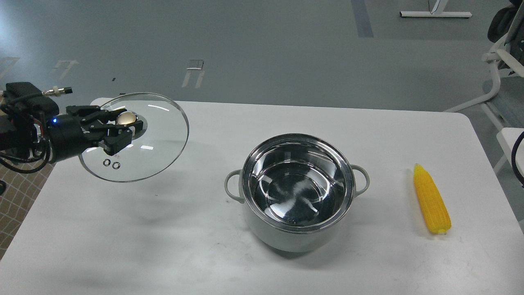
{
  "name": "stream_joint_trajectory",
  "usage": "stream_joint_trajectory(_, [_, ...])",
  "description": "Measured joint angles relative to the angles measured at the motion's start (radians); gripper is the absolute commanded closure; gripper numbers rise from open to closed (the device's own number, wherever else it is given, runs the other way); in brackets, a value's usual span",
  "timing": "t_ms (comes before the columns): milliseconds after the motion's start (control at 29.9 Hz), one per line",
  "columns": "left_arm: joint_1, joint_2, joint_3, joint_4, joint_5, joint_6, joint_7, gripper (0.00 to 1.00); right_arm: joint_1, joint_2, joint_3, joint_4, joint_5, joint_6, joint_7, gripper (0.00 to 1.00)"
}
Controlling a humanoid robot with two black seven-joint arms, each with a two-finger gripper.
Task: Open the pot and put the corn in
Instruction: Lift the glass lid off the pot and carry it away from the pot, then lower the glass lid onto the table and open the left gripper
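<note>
The pale grey-green pot [286, 237] stands open at the table's middle, its shiny steel inside empty, with loop handles left and right. The yellow corn [431, 199] lies on the table to the pot's right, pointed end away from me. My left gripper [125, 127] is shut on the gold knob [126, 119] of the round glass lid [159, 135] and holds the lid in the air above the table's far left corner, well left of the pot. My right gripper is out of view.
The white table [204, 254] has its left edge just under the held lid. A tan checked cloth [16, 196] lies beyond that edge. A white chair frame [497, 82] stands at the far right, and a dark cable [516, 155] shows at the right edge.
</note>
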Motion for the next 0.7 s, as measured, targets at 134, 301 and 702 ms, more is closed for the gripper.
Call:
stream_joint_trajectory(134, [0.031,-0.083,0.015,0.138,0.000,0.033,-0.005,0.69,0.001,0.000,-0.001,0.002,0.000,0.000,0.000,0.00])
stream_joint_trajectory(301, [0.035,-0.148,0.039,0.218,0.000,0.046,-0.024,0.68,0.010,-0.010,-0.001,-0.001,0.000,0.000,0.000,0.00])
stream_joint_trajectory(702, [0.037,-0.190,0.119,0.262,0.006,0.067,-0.029,0.63,0.005,-0.012,-0.001,-0.001,0.000,0.000,0.000,0.00])
